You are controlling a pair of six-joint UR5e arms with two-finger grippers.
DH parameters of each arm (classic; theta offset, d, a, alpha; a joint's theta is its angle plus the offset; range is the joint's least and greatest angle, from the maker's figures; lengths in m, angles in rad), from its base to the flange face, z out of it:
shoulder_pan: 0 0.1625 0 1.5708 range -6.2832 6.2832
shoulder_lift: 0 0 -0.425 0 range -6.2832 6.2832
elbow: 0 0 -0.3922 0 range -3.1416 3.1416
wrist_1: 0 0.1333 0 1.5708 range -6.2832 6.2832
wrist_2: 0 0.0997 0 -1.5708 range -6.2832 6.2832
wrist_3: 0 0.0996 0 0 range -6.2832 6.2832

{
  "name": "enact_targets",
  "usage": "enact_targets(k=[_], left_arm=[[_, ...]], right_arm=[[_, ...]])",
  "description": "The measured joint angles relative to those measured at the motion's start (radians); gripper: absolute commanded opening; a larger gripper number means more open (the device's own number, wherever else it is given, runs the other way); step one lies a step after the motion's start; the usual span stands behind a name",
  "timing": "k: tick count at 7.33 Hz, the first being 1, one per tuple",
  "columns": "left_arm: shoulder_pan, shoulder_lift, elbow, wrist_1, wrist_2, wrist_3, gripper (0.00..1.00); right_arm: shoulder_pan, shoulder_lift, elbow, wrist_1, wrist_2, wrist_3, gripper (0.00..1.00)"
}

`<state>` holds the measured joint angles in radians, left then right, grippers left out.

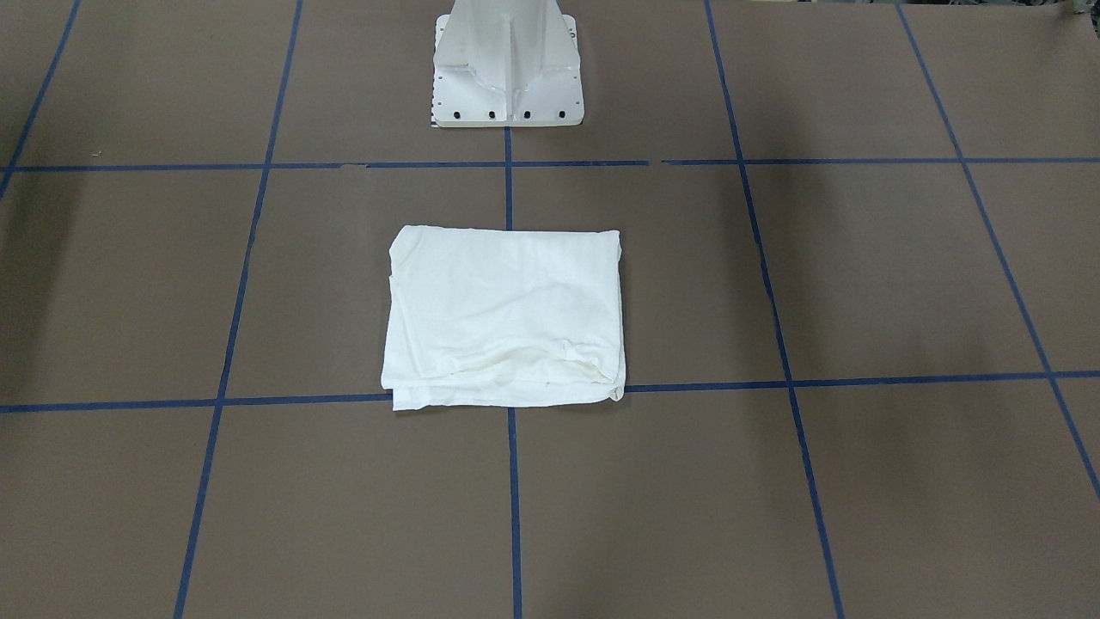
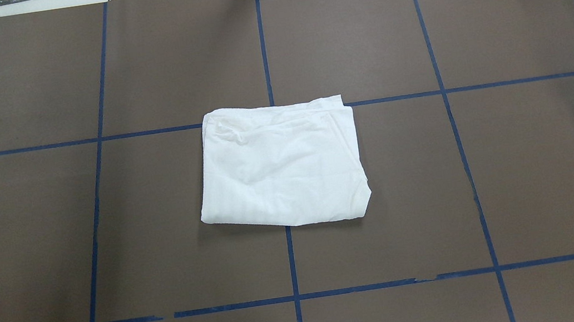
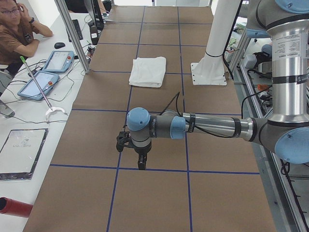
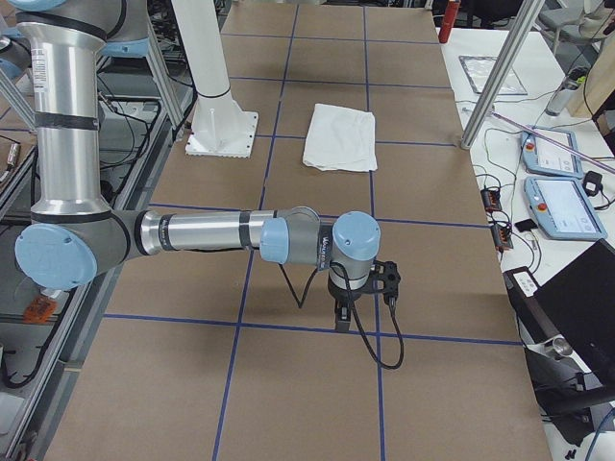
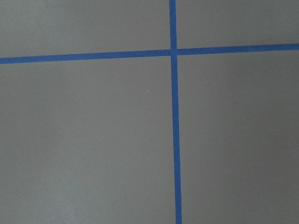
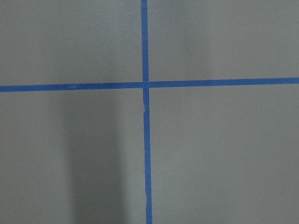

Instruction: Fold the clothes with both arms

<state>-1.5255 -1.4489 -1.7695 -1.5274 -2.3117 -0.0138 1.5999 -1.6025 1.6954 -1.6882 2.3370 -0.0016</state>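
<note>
the left arm's black two-finger gripper hangs low over the brown paper-covered table, near a crossing of blue tape lines. it shows only from the side, so i cannot tell how wide it stands. the white thin cotton shirt lies folded into a rough rectangle mid-table, near the white flared metal pedestal and well apart from both grippers. only plain cloth shows. the right arm's black gripper hangs likewise, its opening unclear. a person sits beside two flat tablets.
</note>
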Motion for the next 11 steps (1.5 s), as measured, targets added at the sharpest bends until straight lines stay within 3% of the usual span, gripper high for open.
enact_targets(k=[11], left_arm=[[0.001, 0.0, -0.003, 0.005, 0.0, 0.002, 1.0]], right_arm=[[-0.04, 0.001, -0.056, 0.007, -0.002, 0.0, 1.0]])
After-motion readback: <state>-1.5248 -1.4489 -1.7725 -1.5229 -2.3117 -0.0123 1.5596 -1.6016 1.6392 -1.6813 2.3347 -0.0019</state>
